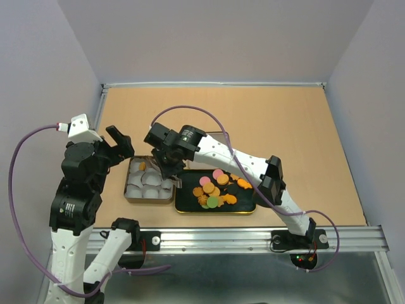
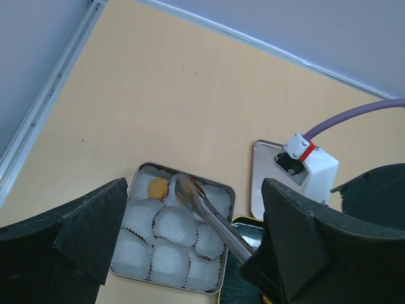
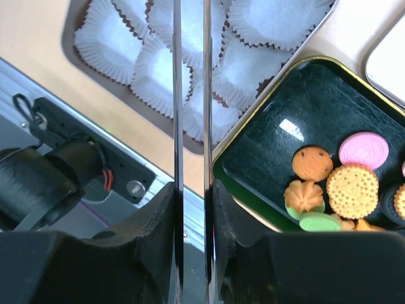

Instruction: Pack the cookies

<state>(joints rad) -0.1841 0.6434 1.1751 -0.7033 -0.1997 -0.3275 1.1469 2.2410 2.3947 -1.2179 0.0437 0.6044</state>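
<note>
One tan tabletop [image 1: 285, 126] fills the middle of the overhead view, walled in pale grey. We see two white and black arms rising from the bottom edge. The left gripper [image 1: 121, 142] hangs at centre left, just above and left of the containers, its jaws spread wide with nothing between them. The right gripper [image 1: 166, 158] sits at the centre of the frame, its jaws narrowed around the handles of metal tongs [image 2: 209, 218].

Below centre, a black tray [image 1: 183, 204] lies side by side with a silver tin [image 1: 130, 193] to its left, the two just beside each other. White paper cups [image 2: 171, 225] line the tin.

We see the tongs' two arms close together, their tip over the top middle cup.

Most of the cookies [image 1: 215, 190] lie heaped in the tray, in orange, tan, pink, green and black. A single orange cookie [image 2: 157, 187] rests in the tin's upper left cup, just left of the tongs' tip.
</note>
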